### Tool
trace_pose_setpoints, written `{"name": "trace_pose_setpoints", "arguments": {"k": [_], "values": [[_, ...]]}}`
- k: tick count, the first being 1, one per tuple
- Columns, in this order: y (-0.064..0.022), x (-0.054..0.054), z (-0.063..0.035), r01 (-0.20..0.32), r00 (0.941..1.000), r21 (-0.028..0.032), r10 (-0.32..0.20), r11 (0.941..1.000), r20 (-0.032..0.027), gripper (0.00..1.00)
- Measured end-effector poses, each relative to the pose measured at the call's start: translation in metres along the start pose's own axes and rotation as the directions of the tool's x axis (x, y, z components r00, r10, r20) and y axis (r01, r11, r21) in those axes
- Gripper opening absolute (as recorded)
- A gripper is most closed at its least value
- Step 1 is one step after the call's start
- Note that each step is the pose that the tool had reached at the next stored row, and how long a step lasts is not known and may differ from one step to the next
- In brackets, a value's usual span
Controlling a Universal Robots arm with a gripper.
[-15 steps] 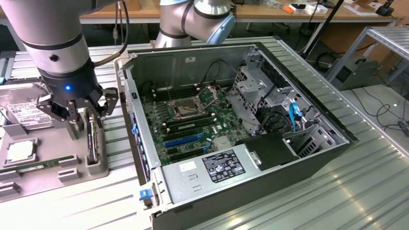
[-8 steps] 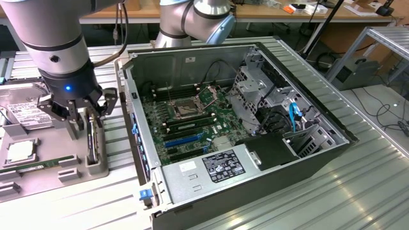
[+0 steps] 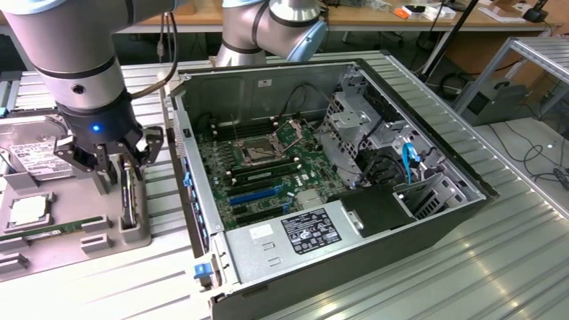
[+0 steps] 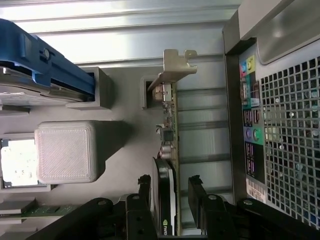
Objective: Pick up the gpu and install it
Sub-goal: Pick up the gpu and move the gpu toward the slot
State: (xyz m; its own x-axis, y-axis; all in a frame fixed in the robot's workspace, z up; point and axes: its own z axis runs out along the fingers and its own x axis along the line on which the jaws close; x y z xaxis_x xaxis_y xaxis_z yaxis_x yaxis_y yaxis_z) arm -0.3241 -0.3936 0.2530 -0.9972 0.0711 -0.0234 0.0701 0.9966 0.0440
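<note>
exterior view: the arm's hand (image 3: 120,175) is low over a gray parts tray (image 3: 53,248) on the exterior view's left of the ribbed metal tabletop (image 3: 444,267). the gpu (image 3: 132,195) stands on edge in a slot of that tray, right under the hand. just beside it in the tray are a hard drive (image 3: 34,159) with a white label, print too small to read, and a cpu (image 3: 26,210). the open pc case (image 3: 462,200) lies on its side in the middle, motherboard (image 3: 266,167) exposed with blue slots (image 3: 253,197). the power supply (image 3: 307,230) has a black label with white print, not readable.

wrist view: the hand (image 4: 170,182) straddles the gpu (image 4: 169,135), one of the fingers (image 4: 145,192) on each side. they are apart, not clamped: a gap shows between the board and one finger. the metal bracket (image 4: 176,65) is at the card's far end, and the black shroud has a small mark that looks like the nvidia eye logo. a blue drive carrier (image 4: 45,65) and a gray block (image 4: 65,150) sit in the tray. the case's rear panel (image 4: 250,130) shows coloured port markings, text not readable.
</note>
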Motion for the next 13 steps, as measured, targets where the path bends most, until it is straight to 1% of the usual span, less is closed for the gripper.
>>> {"name": "trace_pose_setpoints", "arguments": {"k": [9,13], "values": [[-0.0004,0.0002,0.0092,0.0,1.0,0.0,0.0,1.0,0.0,0.44],[-0.0004,0.0003,0.0098,0.0,1.0,0.0001,0.0,1.0,-0.0001,0.44]]}}
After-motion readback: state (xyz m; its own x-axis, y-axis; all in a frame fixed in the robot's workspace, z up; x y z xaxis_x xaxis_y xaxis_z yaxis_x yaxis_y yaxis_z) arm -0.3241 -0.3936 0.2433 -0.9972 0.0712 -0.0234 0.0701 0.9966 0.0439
